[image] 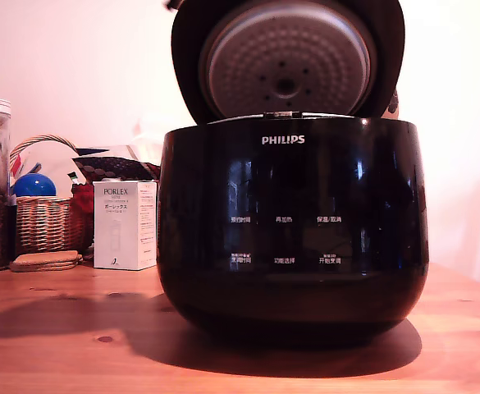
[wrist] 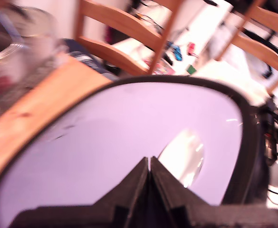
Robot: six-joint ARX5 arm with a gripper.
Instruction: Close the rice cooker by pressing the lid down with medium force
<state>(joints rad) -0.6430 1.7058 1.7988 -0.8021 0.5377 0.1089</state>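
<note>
Black foam-padded gripper had its two fingers pressed together with nothing between them, tips hovering right at the glossy outer shell of the round black lid, which reflected pale in the wrist view. Whether they actually touched it, I couldn't tell.

From the exterior view the lid was standing open, hinged up behind the big rounded black Philips rice cooker on the wooden table, its dimpled silver inner plate facing the camera.

My guess: that lid's thick, stiff and slippery, so there's no point pinching it. I'd push flat near the middle and front edge, steady, until the latch catches.
</note>
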